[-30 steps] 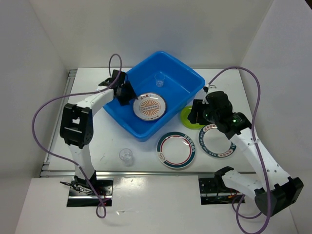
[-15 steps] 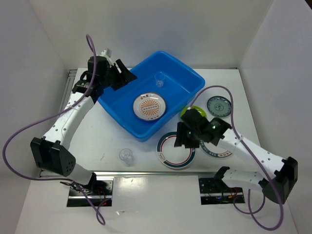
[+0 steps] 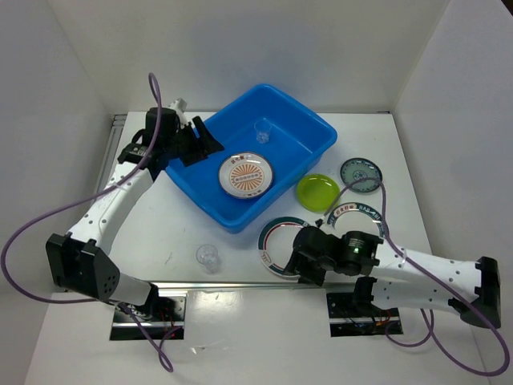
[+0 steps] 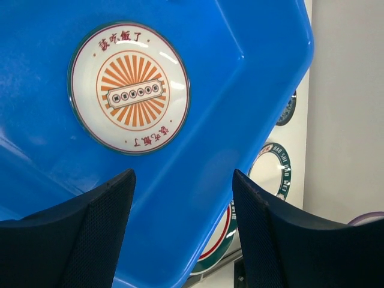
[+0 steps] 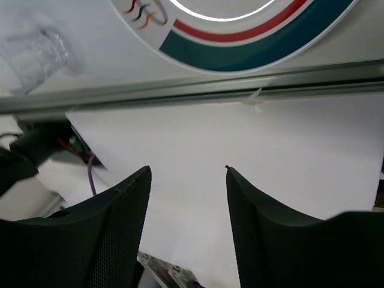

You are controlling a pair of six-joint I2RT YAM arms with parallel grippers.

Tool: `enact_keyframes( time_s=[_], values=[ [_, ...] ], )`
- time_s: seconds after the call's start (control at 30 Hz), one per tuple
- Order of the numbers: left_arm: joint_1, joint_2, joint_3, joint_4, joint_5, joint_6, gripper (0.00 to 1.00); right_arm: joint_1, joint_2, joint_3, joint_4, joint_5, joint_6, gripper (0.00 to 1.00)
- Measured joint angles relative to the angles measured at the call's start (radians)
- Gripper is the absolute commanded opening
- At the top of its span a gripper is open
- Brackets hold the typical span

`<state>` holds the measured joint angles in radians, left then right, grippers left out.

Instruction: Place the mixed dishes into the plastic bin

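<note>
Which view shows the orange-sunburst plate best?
Left wrist: the orange-sunburst plate is large, whole and sharp, lying in the blue bin. Top external shows it whole but small. Right wrist does not show it.

White arms (image 3: pixel 112 204), black joints (image 3: pixel 80 269), purple cables (image 3: pixel 154 88)

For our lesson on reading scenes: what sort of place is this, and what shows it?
Likely a robot lab test cell: white walls box in the table, and a left arm and right arm are bolted at its near edge.
</note>
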<state>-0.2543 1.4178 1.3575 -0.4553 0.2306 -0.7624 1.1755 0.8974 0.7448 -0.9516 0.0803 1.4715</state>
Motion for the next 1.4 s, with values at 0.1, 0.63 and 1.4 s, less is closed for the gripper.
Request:
enact_keyframes(
  time_s=[0.1, 0.63, 1.4],
  values=[
    [0.000, 0.027, 0.034, 0.002, 0.010, 0.023, 0.73, 0.000, 0.082, 0.017, -0.001, 0.048, 0.079, 0.64],
    [0.000, 0.154, 0.090, -0.016, 0.098, 0.083, 0.73, 0.006, 0.209, -0.080, -0.053, 0.131, 0.435, 0.63],
    [0.000, 0.156, 0.090, -0.025, 0.101, 0.109, 0.73, 0.007, 0.343, -0.149, 0.061, 0.248, 0.502, 0.50]
  ],
)
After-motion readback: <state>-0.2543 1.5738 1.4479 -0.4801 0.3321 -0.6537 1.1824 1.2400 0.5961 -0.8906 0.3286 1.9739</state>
